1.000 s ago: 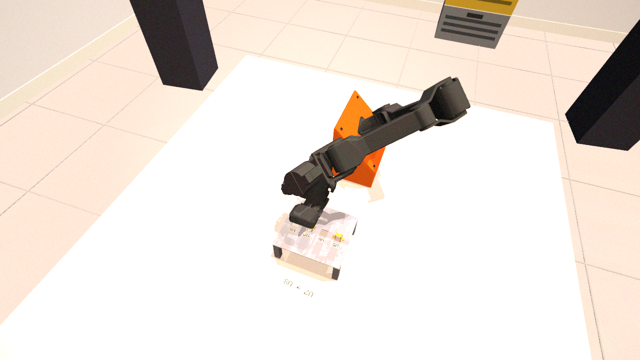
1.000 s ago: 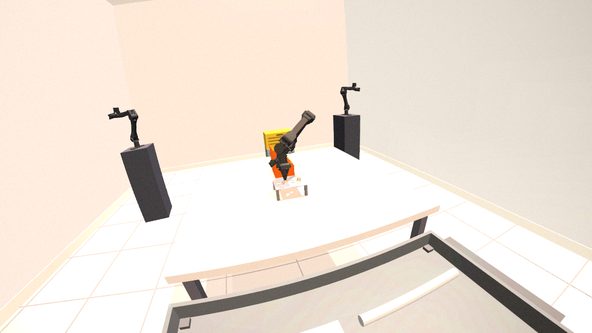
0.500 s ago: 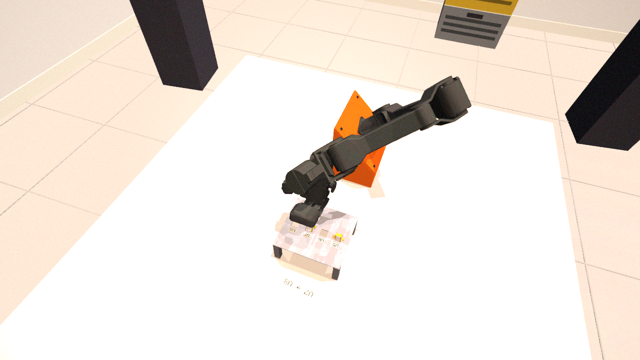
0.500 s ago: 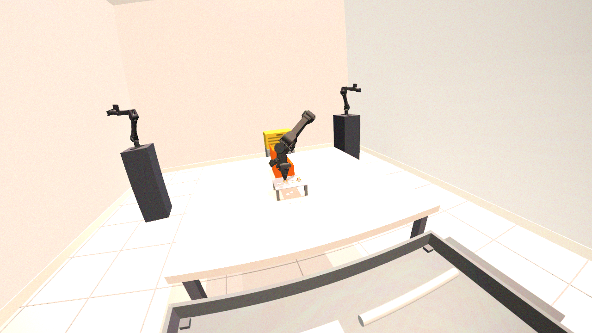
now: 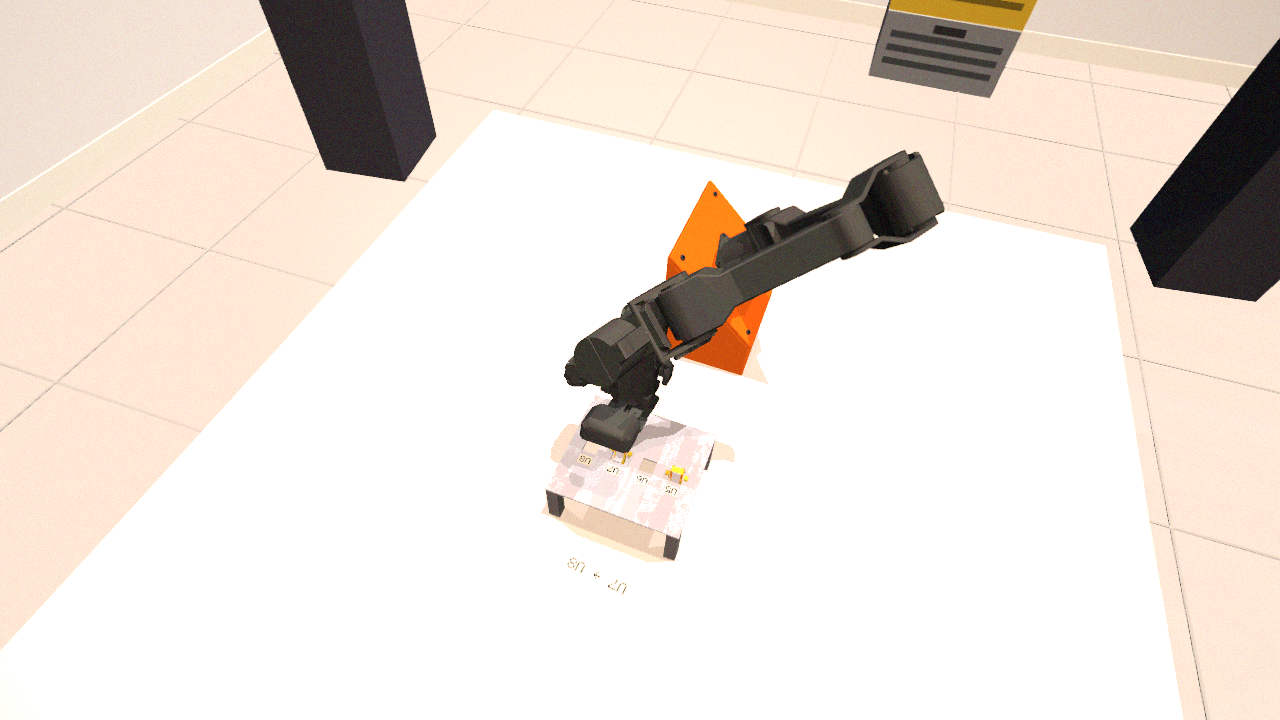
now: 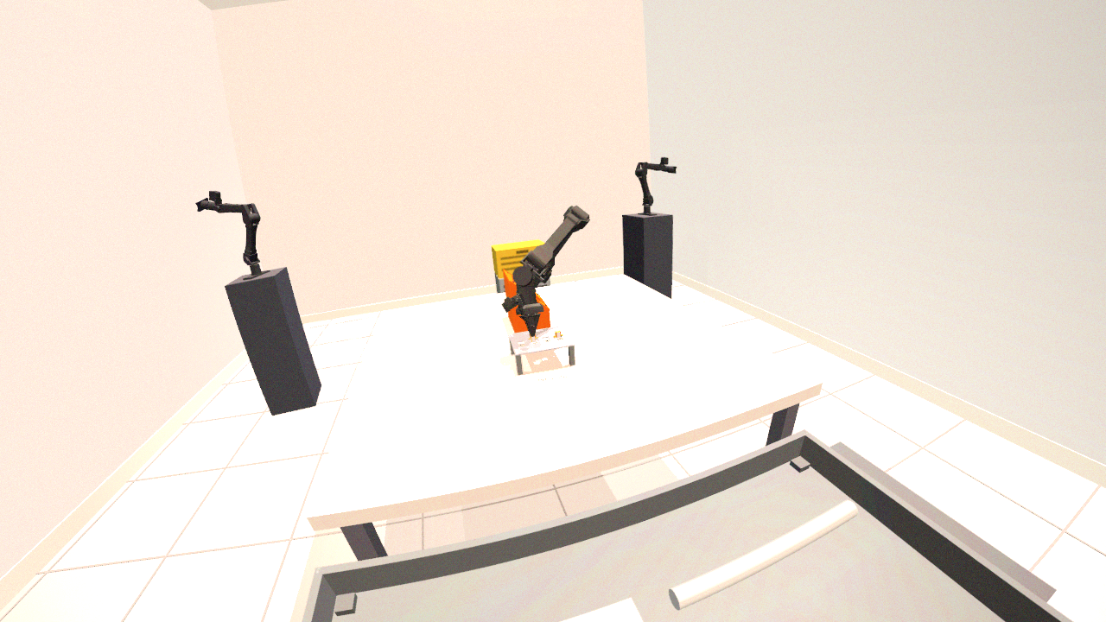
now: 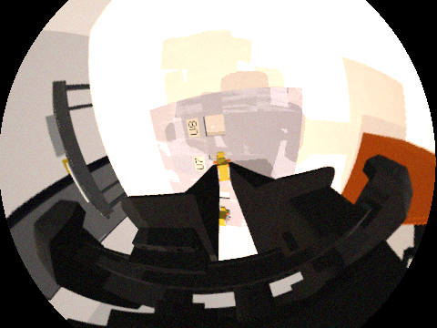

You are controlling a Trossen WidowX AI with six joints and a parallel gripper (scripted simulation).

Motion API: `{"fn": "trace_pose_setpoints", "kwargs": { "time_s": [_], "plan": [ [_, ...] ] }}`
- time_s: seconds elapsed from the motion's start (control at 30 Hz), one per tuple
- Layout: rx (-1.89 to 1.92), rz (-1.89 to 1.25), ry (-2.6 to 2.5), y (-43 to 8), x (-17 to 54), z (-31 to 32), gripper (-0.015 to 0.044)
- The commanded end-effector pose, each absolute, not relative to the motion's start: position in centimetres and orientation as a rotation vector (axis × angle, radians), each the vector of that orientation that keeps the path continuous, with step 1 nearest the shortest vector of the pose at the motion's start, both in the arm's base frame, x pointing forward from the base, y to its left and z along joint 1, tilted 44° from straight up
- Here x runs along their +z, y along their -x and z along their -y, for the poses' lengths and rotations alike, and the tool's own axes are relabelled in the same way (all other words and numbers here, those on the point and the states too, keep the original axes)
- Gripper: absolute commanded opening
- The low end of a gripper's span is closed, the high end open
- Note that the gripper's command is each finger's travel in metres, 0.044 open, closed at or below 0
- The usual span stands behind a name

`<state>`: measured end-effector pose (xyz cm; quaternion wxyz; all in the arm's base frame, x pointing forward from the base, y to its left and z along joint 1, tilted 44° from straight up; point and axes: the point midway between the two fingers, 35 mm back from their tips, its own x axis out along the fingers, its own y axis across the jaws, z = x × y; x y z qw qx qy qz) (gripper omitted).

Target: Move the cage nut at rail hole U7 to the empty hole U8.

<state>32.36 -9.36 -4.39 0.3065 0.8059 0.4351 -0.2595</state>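
My gripper (image 6: 531, 334) (image 7: 223, 168) points down over the rail plate (image 5: 617, 503) (image 7: 264, 116) and is shut on the yellow cage nut (image 5: 620, 455) (image 7: 221, 158) beside the U7 label. The fingers hide part of this nut, and I cannot tell whether it is seated or slightly raised. The empty square hole U8 (image 7: 215, 125) lies just beyond it in the wrist view. The other yellow nut (image 5: 677, 472) (image 6: 557, 334) (image 7: 223, 215) sits at U5. The spring wings under the plate are hidden.
The plate stands on short dark legs (image 5: 671, 546) on the white table (image 5: 850, 537). The empty hole U6 (image 5: 648, 465) lies between the two nuts. The orange arm mount (image 5: 707, 223) (image 7: 391, 178) stands behind the plate. A grey tray (image 6: 572, 528) is beyond the table edge.
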Motion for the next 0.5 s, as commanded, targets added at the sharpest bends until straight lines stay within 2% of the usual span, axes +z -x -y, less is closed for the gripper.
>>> {"fn": "trace_pose_setpoints", "kwargs": {
  "time_s": [0.0, 0.47],
  "plan": [
    [-0.686, -1.147, -2.143, -32.19, -4.45, 9.22, 0.0028],
    [-0.679, -1.128, -2.15, -32.13, -4.46, 9.19, 0.0028]
  ]
}}
